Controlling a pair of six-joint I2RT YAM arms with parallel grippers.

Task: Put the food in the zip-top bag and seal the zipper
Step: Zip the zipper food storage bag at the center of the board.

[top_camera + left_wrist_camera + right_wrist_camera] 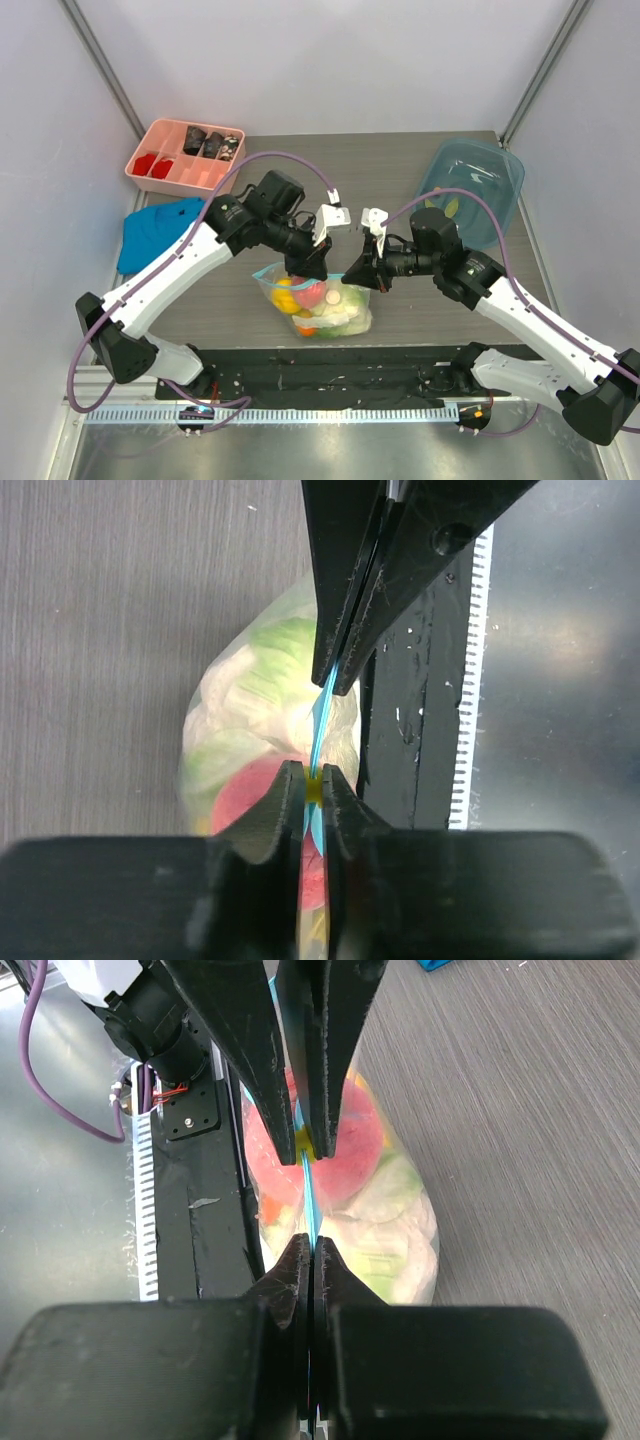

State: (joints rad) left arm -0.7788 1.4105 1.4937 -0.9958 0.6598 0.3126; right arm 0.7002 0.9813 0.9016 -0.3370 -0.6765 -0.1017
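Note:
The clear zip-top bag (pixel 322 306) hangs between both grippers near the table's front edge, with the pale green cabbage (pixel 350 312) and red, yellow and orange fruits (pixel 310 293) inside. My left gripper (pixel 305 268) is shut on the light-blue zipper (pixel 321 725) near the bag's middle. My right gripper (pixel 362 272) is shut on the same zipper (pixel 310 1200) at its right part. In the left wrist view the bag (pixel 250 720) hangs below the strip; my left gripper (pixel 312 780) pinches it, a small yellow piece between its tips. In the right wrist view my right gripper (pixel 312 1250) pinches it too.
A pink tray (pixel 185 155) with dark and red pieces sits at back left. A blue cloth (pixel 155 232) lies left. A teal bowl (pixel 480 185) stands at back right. A black mat (pixel 330 365) and toothed rail run along the front edge.

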